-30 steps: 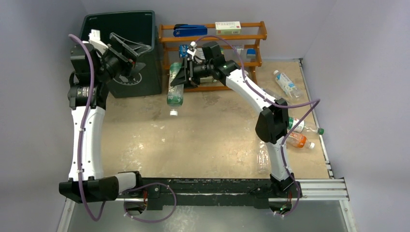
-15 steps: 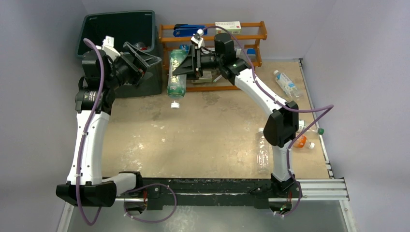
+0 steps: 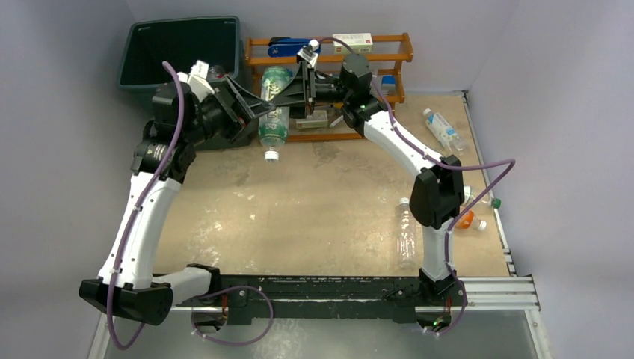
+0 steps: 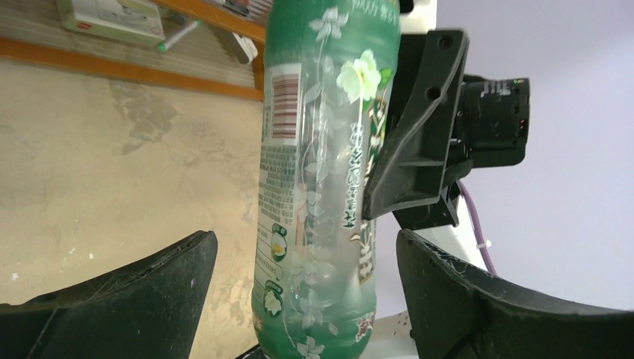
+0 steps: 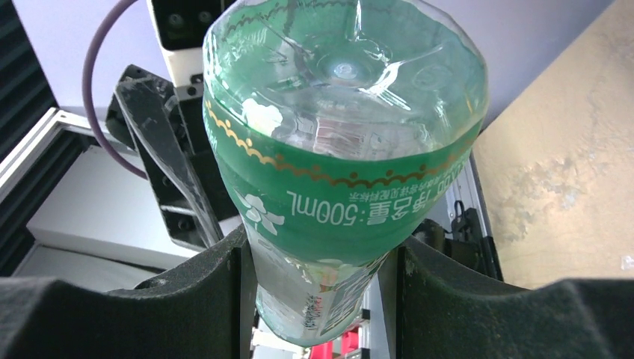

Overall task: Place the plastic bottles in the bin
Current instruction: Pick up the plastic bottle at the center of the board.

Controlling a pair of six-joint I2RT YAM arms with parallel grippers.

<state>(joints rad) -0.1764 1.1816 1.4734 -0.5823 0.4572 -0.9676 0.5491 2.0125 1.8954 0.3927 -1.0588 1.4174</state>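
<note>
A green-labelled plastic bottle [image 3: 274,112] hangs cap down in front of the wooden rack, with my right gripper [image 3: 290,93] shut on its body [image 5: 336,149]. My left gripper [image 3: 263,112] stands open around the bottle's lower part [image 4: 321,149]. Its fingers [image 4: 149,292] sit on either side of the bottle without touching it. The dark green bin [image 3: 149,52] stands at the far left, behind the left wrist. Other plastic bottles lie at the right: a clear one [image 3: 441,129], a clear one [image 3: 406,232] and an orange one [image 3: 467,221].
The orange-brown wooden rack [image 3: 389,56] stands right behind the held bottle, carrying a blue stapler [image 3: 291,46] and a white box [image 3: 353,39]. Both arms' fingers crowd the same spot. Grey walls close in the sides.
My left arm has swung right, away from the bin, and its open fingers now bracket the bottle. The right gripper lifted the bottle slightly, up against the rack.
</note>
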